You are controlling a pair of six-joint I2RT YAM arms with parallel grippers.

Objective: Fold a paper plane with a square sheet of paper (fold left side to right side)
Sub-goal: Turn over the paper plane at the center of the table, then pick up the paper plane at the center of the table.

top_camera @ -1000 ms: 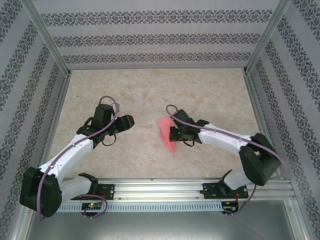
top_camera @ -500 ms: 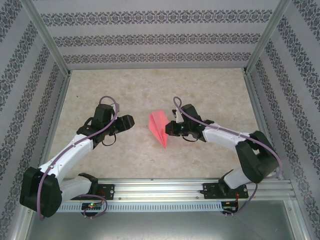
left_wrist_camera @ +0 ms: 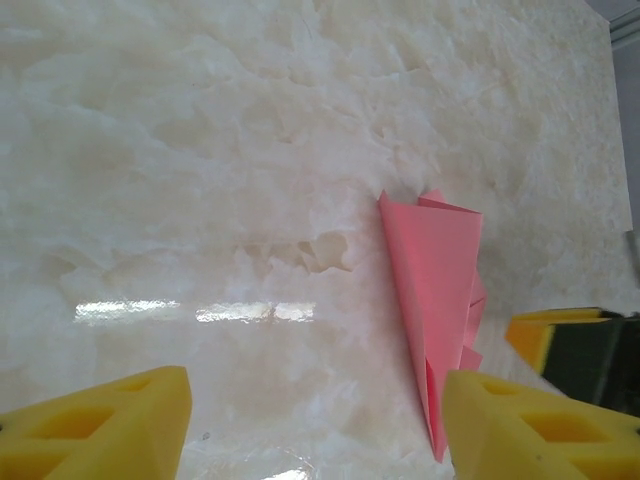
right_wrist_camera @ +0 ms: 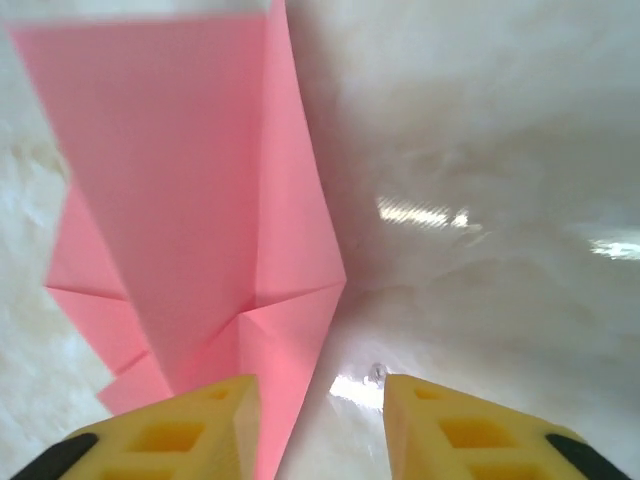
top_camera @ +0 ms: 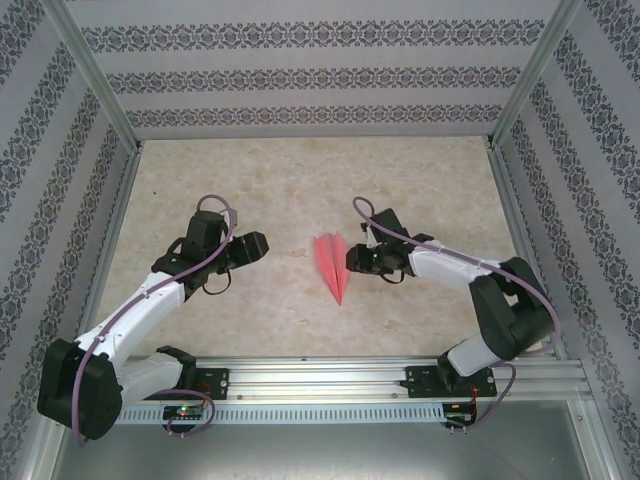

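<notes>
My left pincer (top_camera: 262,243) hangs over the desk (top_camera: 300,180), wide open and holding nothing; the left wrist view has bare desk between its yellow pads. It sits well to the left of the paper, no contact.

Paper plane (top_camera: 333,266) lies on the desk right beside my right pincer, nose toward the near edge. It's a slim pointed dart with layered creases showing, so the left-to-right fold looks done to me.

My right pincer (top_camera: 351,262) is just beside the plane's right edge. Its pads are parted with bare desk in the gap. In the right wrist view the paper edge runs down by one pad, but it isn't clamped.

Judgement: folding essentially finished, plane set down. Can't tell if the wings need a last crease or spreading. What's left is a bit more work on the paper with my right pincer.
</notes>
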